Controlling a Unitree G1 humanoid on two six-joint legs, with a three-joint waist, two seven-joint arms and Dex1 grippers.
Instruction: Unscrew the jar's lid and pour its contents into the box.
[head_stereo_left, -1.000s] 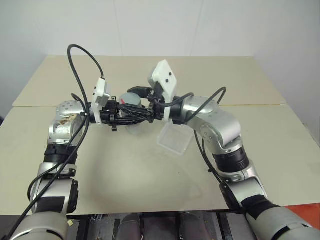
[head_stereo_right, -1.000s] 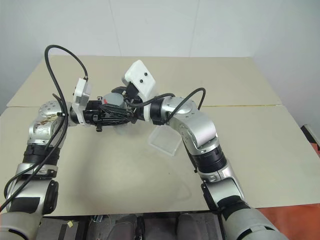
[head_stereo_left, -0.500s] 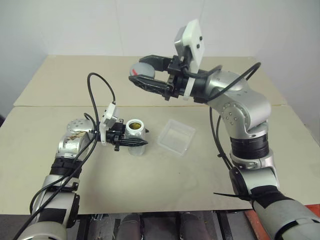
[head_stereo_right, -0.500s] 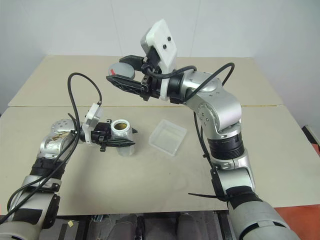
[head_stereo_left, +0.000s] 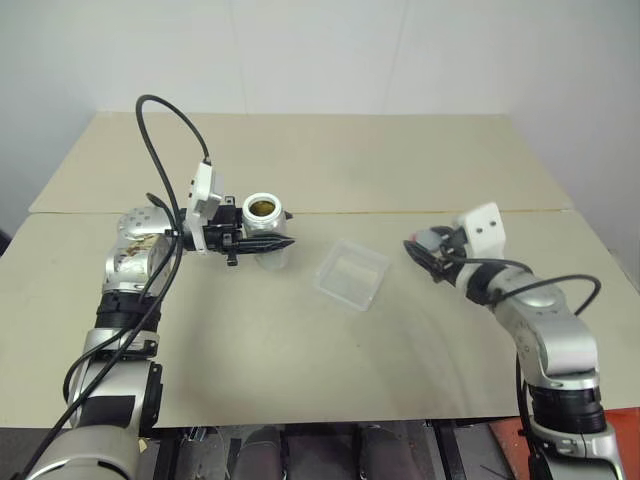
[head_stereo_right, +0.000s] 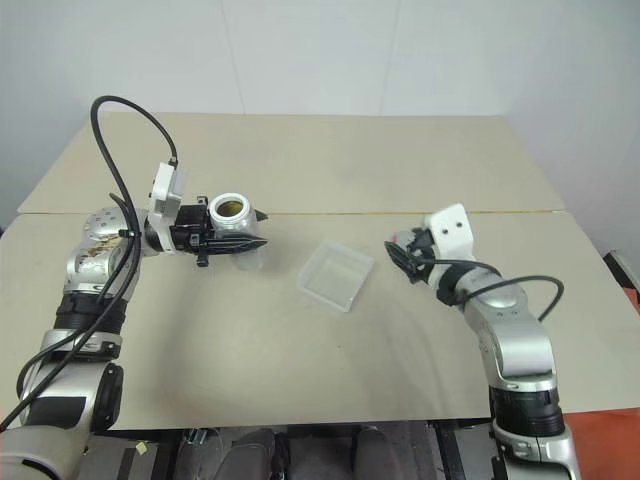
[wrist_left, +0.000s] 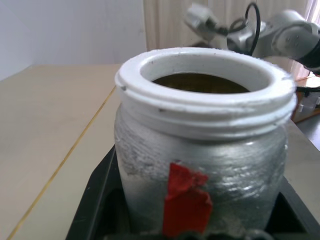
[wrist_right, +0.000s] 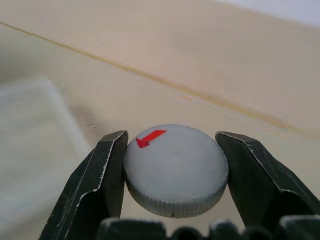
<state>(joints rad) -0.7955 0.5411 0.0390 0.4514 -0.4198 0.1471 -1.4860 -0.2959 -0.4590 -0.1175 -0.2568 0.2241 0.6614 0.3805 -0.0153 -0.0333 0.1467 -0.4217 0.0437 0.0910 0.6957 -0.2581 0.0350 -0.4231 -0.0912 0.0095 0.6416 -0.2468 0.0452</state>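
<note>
On table (head_stereo_left: 300, 360): beige surface, seam running across under both arms; all task items above it or on it.
Box (head_stereo_left: 352, 275): resting flat on table, between the two arms, opening upward, nothing visible inside; turned cornerwise to the table edge.
Left gripper (head_stereo_left: 270, 243): clamped around the jar body, fingers lying level and pointing toward the box side.
Jar (head_stereo_left: 262, 213): held above the table by the left gripper, near the box but apart from it; upright, long axis vertical, open white mouth facing up; red mark on its wall in the left wrist view (wrist_left: 185, 197).
Right gripper (wrist_right: 172, 172): low over the table on the far side of the box from the jar, closed on the lid, one finger (wrist_right: 102, 175) on each side of the rim.
Lid (wrist_right: 175, 167): off the jar, pinched flat between the right fingers, top face up, red mark toward one edge; held clear of the table surface, not touching it.
Contents (head_stereo_left: 262, 207): golden-brown mass visible down through the jar mouth; individual pieces too small to separate.
Progress – done: unscrewing complete, lid separated and carried clear of the jar.
Progress – left: setting down or parking the lid, bringing the jar over the box, tipping until the mouth faces down into it.
Estimate: roughly halfway; pouring not begun, judged from upright jar and bare box.
</note>
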